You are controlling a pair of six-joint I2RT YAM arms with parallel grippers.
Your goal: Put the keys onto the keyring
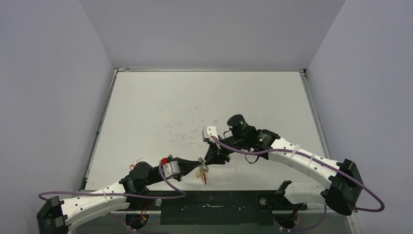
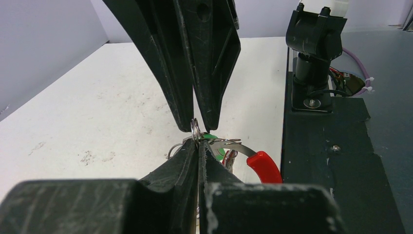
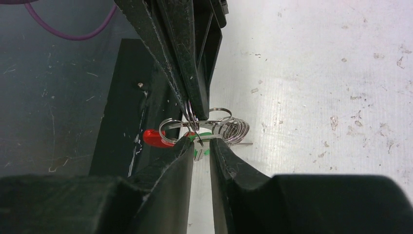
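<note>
My two grippers meet tip to tip well above the table, a little inside its near edge. My left gripper (image 1: 200, 166) (image 2: 198, 144) is shut on the keyring, a silvery band (image 2: 239, 146) with a red plastic piece (image 2: 263, 166) (image 3: 155, 138). My right gripper (image 1: 210, 157) (image 3: 202, 142) is still slightly open, closing at the thin metal rings. Several small split rings (image 3: 230, 127) hang bunched on the band. Keys and tags dangle below the grippers (image 1: 203, 175).
A black base plate (image 1: 209, 207) (image 2: 331, 161) (image 3: 122, 92) runs along the near edge right beside the grippers. The right arm's mount (image 2: 314, 53) stands on it. A small reddish bit (image 1: 137, 161) lies by the left arm. Grey walls enclose the table.
</note>
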